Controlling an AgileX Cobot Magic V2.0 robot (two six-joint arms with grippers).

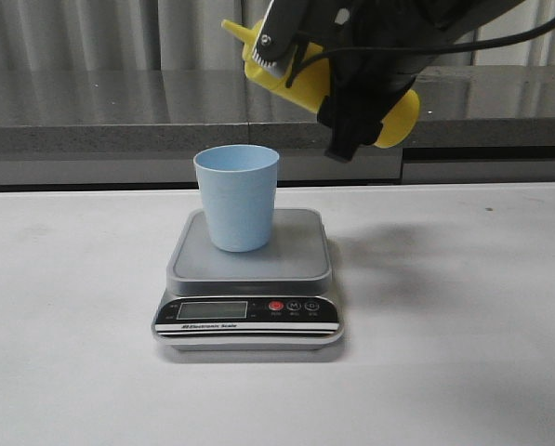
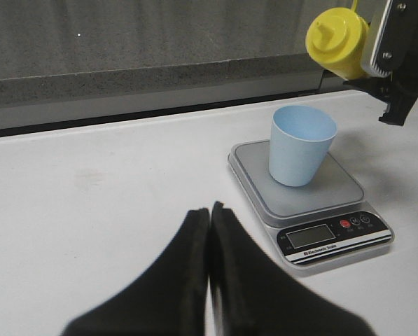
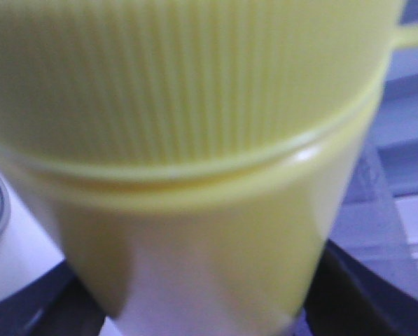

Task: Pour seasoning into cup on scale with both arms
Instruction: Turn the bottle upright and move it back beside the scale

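Yellow seasoning (image 1: 300, 79) lies tilted in the right gripper (image 1: 337, 88), nozzle up-left above the cup (image 1: 237, 197) (left wrist view alone shows the left gripper (image 2: 209, 213) pressed closed)

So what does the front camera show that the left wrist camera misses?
Only the front view shows the yellow squeeze bottle's full tilted body and its base. Only the left wrist view shows the left tool, shut and empty, well over the table. Both share the pale blue cup on the scale and the right tool holding the bottle.
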